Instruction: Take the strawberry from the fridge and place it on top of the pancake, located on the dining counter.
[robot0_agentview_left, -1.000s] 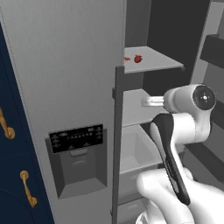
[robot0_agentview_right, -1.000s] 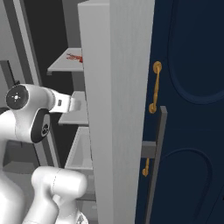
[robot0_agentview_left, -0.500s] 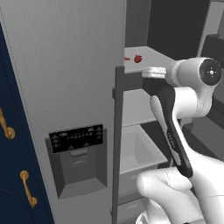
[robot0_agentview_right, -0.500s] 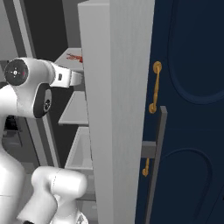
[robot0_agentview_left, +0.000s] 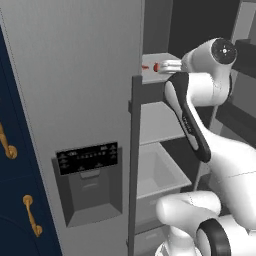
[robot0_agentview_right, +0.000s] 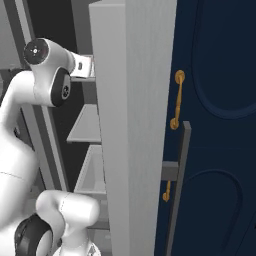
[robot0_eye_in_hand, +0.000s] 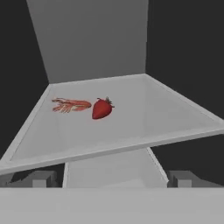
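We've got the gripper (robot0_eye_in_hand: 112, 178) wide open just off the shelf's (robot0_eye_in_hand: 175, 118) front edge, and reaching in carelessly could roll the strawberry (robot0_eye_in_hand: 102, 109) into the shrimp (robot0_eye_in_hand: 71, 105) beside it.

Matt grey fridge (robot0_agentview_left: 75, 85); smooth, glossy red strawberry (robot0_eye_in_hand: 102, 109).

No text can be read. The dark dispenser panel (robot0_agentview_left: 88, 157) on the fridge door (robot0_agentview_left: 75, 100) has small pale marks, but they are too small to read.

place: kitchen | cues: open fridge (robot0_agentview_left: 85, 100) w/ shelves, navy cabinets (robot0_agentview_right: 215, 125)
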